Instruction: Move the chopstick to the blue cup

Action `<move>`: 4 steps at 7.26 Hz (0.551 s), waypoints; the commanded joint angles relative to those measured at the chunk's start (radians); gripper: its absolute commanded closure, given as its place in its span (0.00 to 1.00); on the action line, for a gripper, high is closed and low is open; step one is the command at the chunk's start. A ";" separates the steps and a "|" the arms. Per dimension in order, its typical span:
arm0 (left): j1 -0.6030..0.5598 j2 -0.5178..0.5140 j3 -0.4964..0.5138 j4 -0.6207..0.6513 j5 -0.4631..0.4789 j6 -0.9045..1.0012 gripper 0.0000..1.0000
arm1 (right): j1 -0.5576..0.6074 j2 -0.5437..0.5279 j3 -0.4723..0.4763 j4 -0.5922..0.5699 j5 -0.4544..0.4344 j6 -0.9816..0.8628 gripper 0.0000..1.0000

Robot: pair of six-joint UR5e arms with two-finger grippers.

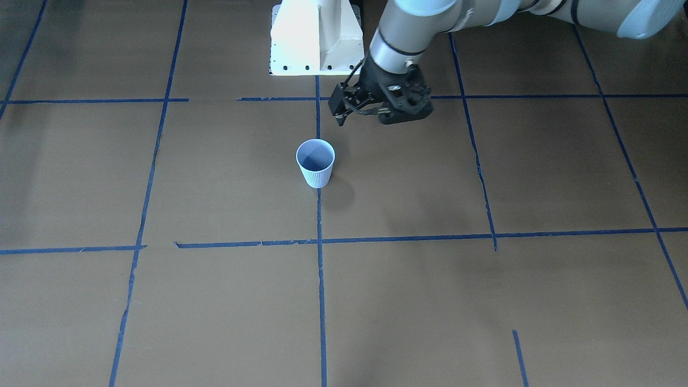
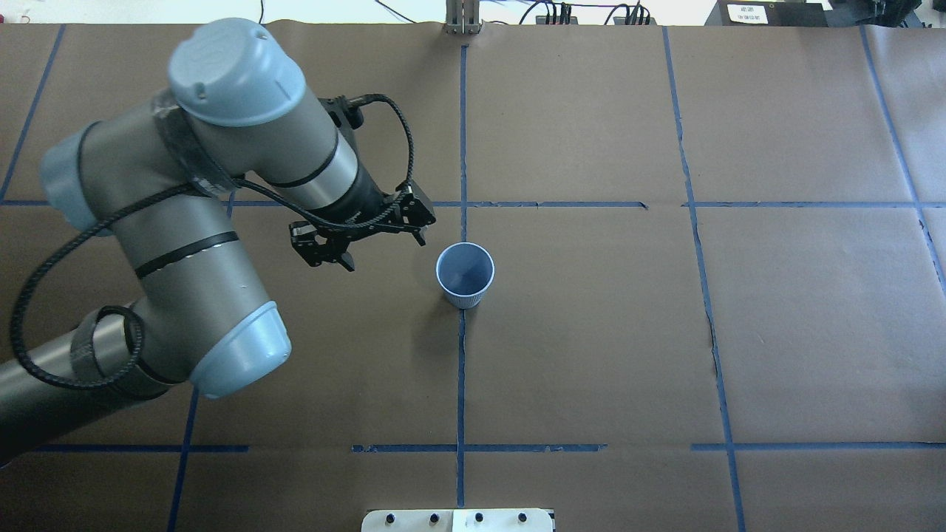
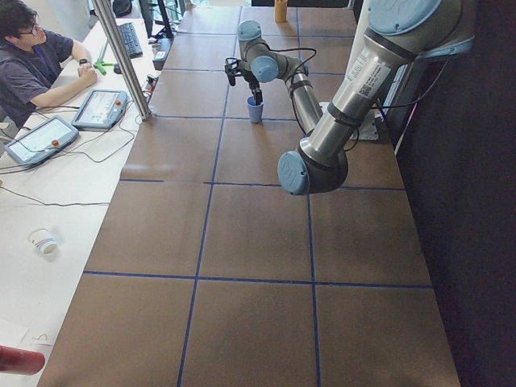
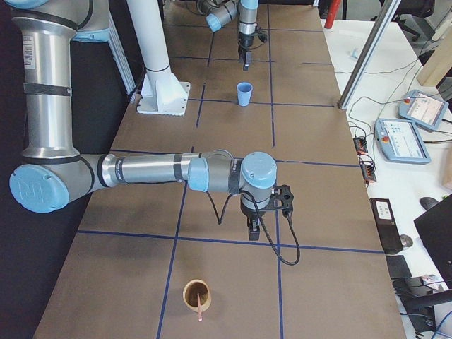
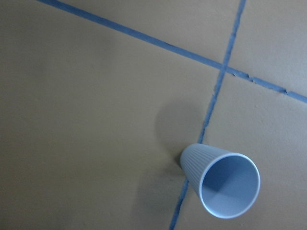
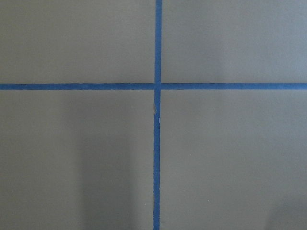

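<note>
The blue cup (image 1: 315,163) stands upright and empty on a tape line in the middle of the table; it also shows in the overhead view (image 2: 465,275) and the left wrist view (image 5: 223,184). My left gripper (image 2: 384,251) hovers beside it, toward the robot's left, with its jaws apart and empty; it also shows in the front view (image 1: 365,114). The chopstick (image 4: 202,307), a pinkish-red stick, leans in a brown cup (image 4: 197,294) at the table's right end. My right gripper (image 4: 253,229) hangs over the table a little short of that brown cup; it is open.
The white robot pedestal (image 1: 317,37) stands at the table's robot side behind the blue cup. Blue tape lines grid the brown paper table top (image 2: 591,332). An operator (image 3: 32,56) sits at a side desk with tablets.
</note>
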 commanded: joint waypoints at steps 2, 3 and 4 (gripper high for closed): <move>-0.106 0.039 -0.013 0.065 -0.019 0.146 0.00 | 0.077 -0.188 -0.008 0.327 -0.017 0.044 0.00; -0.111 0.039 -0.014 0.065 -0.019 0.146 0.00 | 0.129 -0.210 -0.020 0.335 -0.018 0.032 0.00; -0.111 0.039 -0.013 0.065 -0.019 0.146 0.00 | 0.198 -0.204 -0.092 0.341 -0.015 0.010 0.00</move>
